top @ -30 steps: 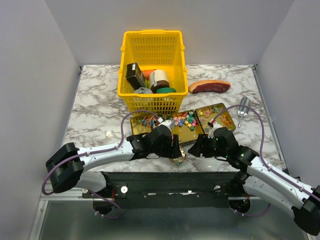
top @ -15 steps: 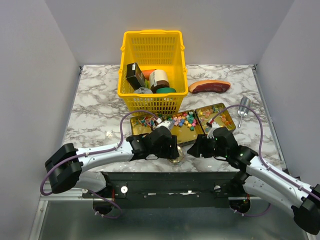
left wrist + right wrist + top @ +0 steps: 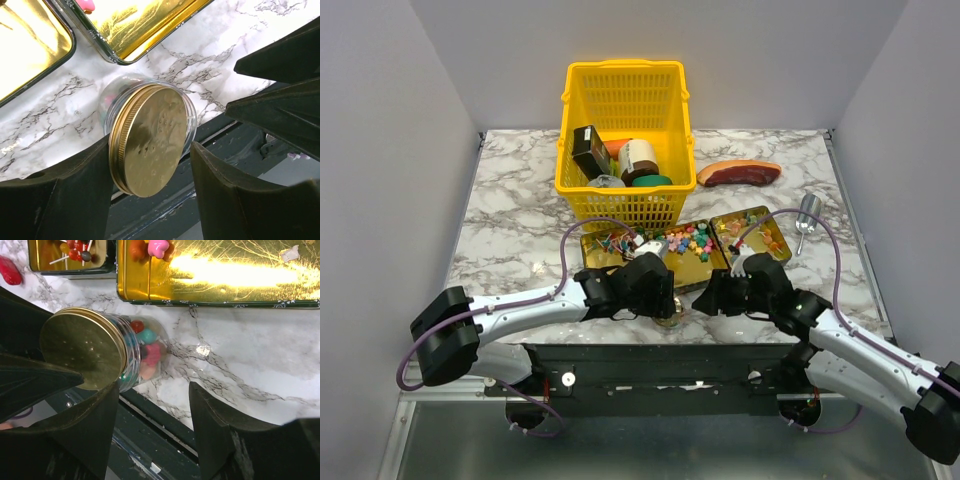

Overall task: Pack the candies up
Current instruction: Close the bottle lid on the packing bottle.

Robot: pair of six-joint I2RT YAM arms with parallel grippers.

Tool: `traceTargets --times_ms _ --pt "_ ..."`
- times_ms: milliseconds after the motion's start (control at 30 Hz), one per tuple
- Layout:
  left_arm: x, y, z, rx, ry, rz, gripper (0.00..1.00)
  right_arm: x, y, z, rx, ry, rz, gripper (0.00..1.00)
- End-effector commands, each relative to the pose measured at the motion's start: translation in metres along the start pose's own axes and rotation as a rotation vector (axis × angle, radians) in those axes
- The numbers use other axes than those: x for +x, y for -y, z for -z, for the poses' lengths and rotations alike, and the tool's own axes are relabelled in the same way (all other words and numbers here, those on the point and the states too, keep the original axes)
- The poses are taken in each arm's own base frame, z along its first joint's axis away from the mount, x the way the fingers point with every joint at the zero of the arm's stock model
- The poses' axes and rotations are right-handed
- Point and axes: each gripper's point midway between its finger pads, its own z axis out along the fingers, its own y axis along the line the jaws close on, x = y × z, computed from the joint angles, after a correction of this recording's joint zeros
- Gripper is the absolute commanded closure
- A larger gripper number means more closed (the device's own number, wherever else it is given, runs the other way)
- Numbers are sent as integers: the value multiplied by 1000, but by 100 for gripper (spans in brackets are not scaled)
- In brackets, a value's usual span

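Left gripper (image 3: 150, 155) grasping jar (image 3: 115, 92) by ridged lid (image 3: 145, 125); jar on side at table's (image 3: 520, 230) 6 o'clock edge. Right gripper (image 3: 155, 390) released, jar's 3 o'clock. We judge jar rigid, smooth, roll-prone; lid safest hold. Candies (image 3: 152, 354) inside, more in tins (image 3: 210, 287) at 12 o'clock.

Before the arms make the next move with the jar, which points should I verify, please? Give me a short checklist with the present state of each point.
1. The gold lid sits closed on the jar: ok.
2. There are candies inside the jar: ok, several show through the clear wall.
3. The jar stands upright: not ok, it lies on its side at the near edge of the table.
4. The left gripper is placed around the lid: ok. Its jaws press firmly on it: cannot tell.
5. The right gripper is free: ok, jaws open, nothing between them.
6. The trays are emptied: not ok, sweets lie in them.
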Motion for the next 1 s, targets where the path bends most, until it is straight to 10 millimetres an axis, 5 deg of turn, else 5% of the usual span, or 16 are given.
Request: traceTargets --times_ms 0,667,967 --pt "-8 -5 8 -67 36 2 31 2 -1 -2 -19 -3 27 35" --pt "1 -17 1 -158 11 -36 35 1 -17 -2 -104 -13 59 36" --pt "7 -14 -9 -167 -10 -64 36 4 -20 -6 -125 -44 70 46"
